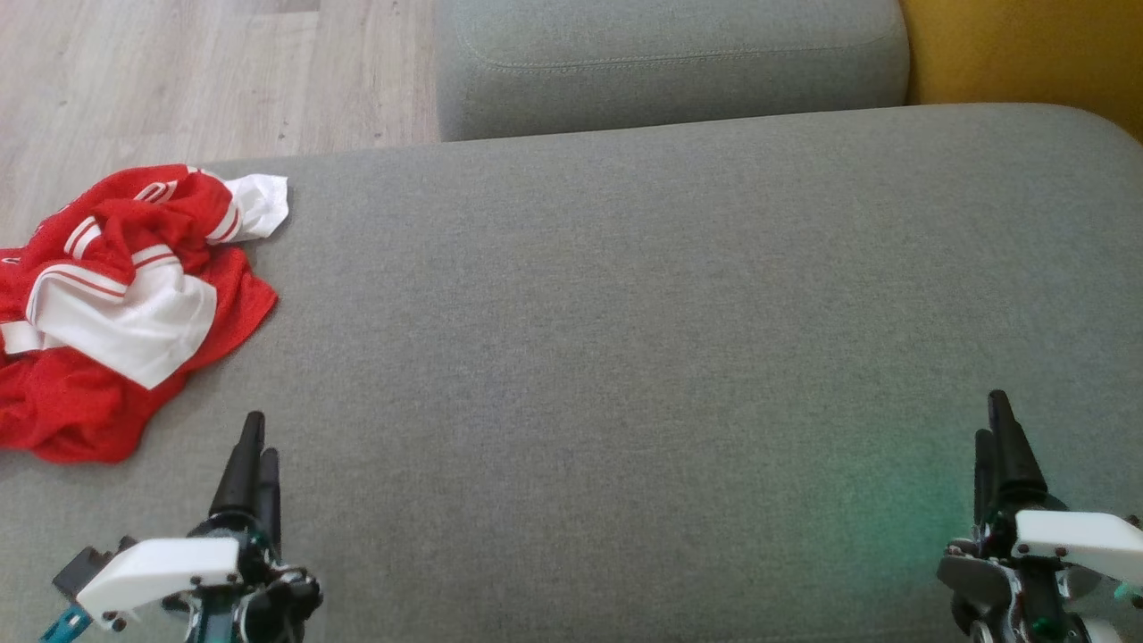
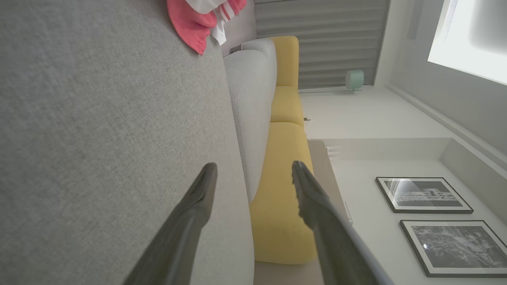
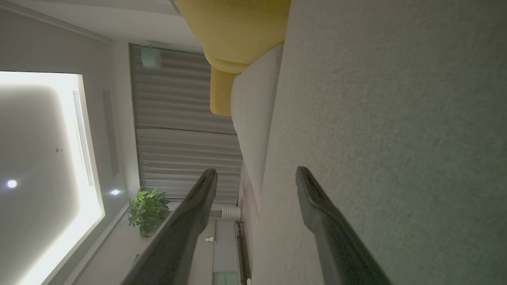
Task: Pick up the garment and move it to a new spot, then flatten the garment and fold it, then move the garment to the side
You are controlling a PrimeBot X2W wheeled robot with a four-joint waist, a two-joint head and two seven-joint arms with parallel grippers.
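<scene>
fingers [image 2: 186, 221] on my left gripper [image 2: 253, 166] stand spread wide with nothing between them. my right gripper [image 3: 256, 170] is the same, both dark fingers parted and holding nothing. from the head view the two grippers sit at the bottom corners, well apart from each other, pointing up the frame over the grey seat [image 1: 625, 357]. i cannot tell whether either one touches the fabric. that seat is the biggest thing i have in front of me, a broad, flat stretch of woven grey running across nearly the whole head view. beyond its far edge sits a grey cushion [image 1: 670, 62] with a stitched seam, and left of that i see pale wooden floor [image 1: 179, 71]. yellow upholstery [image 1: 1027, 54] shows at the far right corner, just beside the grey cushion. the garment [image 1: 116, 313], red with white panels and white stripes, lies crumpled in a heap at the seat's left edge. it is ahead of and to the left of my left gripper, near it but apart, and the frame's left border cuts part of it off. i cannot tell whether any of it hangs over the edge. a faint green glow [image 1: 893, 509] tints the seat just left of my right gripper. on the left wrist view two framed pictures [image 2: 424, 194] hang on a pale wall, and the right wrist view catches a small leafy plant [image 3: 148, 209].
</scene>
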